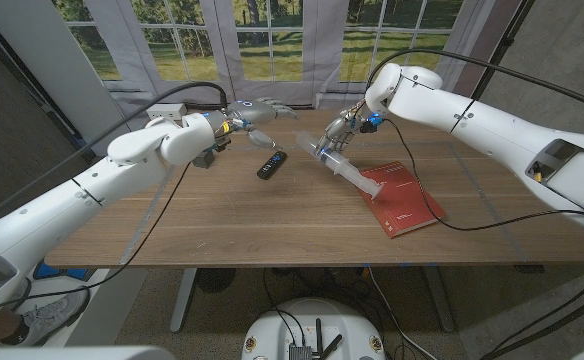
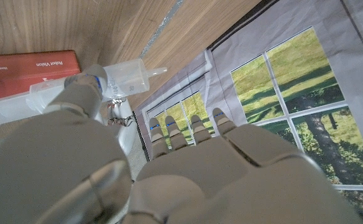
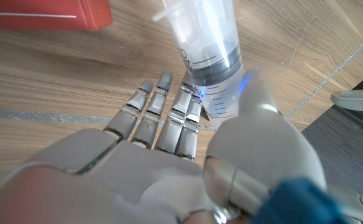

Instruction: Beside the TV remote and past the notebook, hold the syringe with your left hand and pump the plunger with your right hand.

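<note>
Head view: right hand [image 1: 344, 128] upper centre, grips the syringe [image 1: 337, 162], which slants down-right with its plunger end over the red notebook [image 1: 402, 198]. Left hand [image 1: 255, 111] up and left of centre, fingers spread, holding nothing. Remote [image 1: 271, 165] lies between, left of the syringe

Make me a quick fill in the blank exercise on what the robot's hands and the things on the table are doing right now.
1. The right hand grips the ___.
2. The left hand, fingers spread above the table, holds ___.
3. The ___ notebook lies to the robot's right of the TV remote.

Missing words: syringe; nothing; red.
</note>
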### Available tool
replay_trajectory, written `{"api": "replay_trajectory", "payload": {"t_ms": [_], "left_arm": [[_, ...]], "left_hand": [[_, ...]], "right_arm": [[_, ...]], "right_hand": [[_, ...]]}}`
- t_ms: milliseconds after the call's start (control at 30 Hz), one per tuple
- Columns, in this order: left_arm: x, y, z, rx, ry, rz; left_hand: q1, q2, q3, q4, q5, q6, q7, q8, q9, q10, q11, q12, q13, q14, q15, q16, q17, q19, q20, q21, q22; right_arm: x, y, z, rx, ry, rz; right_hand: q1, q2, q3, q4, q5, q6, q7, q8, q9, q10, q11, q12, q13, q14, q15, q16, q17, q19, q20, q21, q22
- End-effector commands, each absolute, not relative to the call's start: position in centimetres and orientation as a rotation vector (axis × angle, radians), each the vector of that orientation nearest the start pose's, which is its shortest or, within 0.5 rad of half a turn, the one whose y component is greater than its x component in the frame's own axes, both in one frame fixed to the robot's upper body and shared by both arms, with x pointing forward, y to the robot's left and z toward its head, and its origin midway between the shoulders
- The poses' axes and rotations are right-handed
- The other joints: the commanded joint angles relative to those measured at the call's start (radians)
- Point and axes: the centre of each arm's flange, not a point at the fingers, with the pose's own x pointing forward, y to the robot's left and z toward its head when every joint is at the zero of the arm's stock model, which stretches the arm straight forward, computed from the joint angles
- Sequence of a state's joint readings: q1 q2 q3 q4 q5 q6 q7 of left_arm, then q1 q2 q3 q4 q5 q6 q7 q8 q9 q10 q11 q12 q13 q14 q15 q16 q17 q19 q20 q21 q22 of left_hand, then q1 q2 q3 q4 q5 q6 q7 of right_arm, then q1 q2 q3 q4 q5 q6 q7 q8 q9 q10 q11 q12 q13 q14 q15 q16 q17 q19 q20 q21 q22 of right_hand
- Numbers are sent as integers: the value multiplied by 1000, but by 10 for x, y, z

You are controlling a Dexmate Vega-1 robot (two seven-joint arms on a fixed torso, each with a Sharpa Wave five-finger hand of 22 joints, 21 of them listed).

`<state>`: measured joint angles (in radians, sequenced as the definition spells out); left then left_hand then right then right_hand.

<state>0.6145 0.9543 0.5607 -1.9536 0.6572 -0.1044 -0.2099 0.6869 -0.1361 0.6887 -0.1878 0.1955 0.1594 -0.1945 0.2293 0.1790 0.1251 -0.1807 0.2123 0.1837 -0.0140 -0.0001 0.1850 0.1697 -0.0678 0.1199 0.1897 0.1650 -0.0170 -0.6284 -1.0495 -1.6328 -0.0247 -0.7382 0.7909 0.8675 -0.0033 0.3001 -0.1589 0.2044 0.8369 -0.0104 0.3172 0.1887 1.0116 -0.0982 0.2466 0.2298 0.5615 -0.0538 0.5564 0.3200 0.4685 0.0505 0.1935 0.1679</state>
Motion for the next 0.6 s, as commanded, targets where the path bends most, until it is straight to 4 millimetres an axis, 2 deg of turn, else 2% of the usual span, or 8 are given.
{"api": "replay_trajectory", "payload": {"t_ms": [33,400,600], "left_arm": [[525,163,122,1991,-956,-80],[531,148,122,2071,-979,-10],[533,142,119,2107,-1015,35]], "left_hand": [[14,-3,-6,3,-2,6,-3,5,5,14,-6,7,4,5,-6,6,3,8,6,-1,2],[29,-10,-13,3,-4,21,-12,9,5,25,-9,4,4,10,-13,4,3,2,21,-5,2],[44,-12,-18,4,-5,26,-9,10,4,47,-13,7,3,31,-22,9,2,4,25,-5,2]], "right_arm": [[615,-112,155,-1268,49,646],[615,-107,161,-1264,50,681],[616,-105,162,-1256,46,700]], "right_hand": [[-33,46,-4,3,4,125,-110,5,4,74,-64,4,2,9,-105,7,3,3,6,-1,2],[-33,46,-5,2,4,125,-109,1,5,75,-66,4,1,9,-103,8,3,3,8,-1,2],[-32,48,-5,3,5,126,-109,0,5,75,-63,3,1,10,-104,8,3,2,8,-2,2]]}}
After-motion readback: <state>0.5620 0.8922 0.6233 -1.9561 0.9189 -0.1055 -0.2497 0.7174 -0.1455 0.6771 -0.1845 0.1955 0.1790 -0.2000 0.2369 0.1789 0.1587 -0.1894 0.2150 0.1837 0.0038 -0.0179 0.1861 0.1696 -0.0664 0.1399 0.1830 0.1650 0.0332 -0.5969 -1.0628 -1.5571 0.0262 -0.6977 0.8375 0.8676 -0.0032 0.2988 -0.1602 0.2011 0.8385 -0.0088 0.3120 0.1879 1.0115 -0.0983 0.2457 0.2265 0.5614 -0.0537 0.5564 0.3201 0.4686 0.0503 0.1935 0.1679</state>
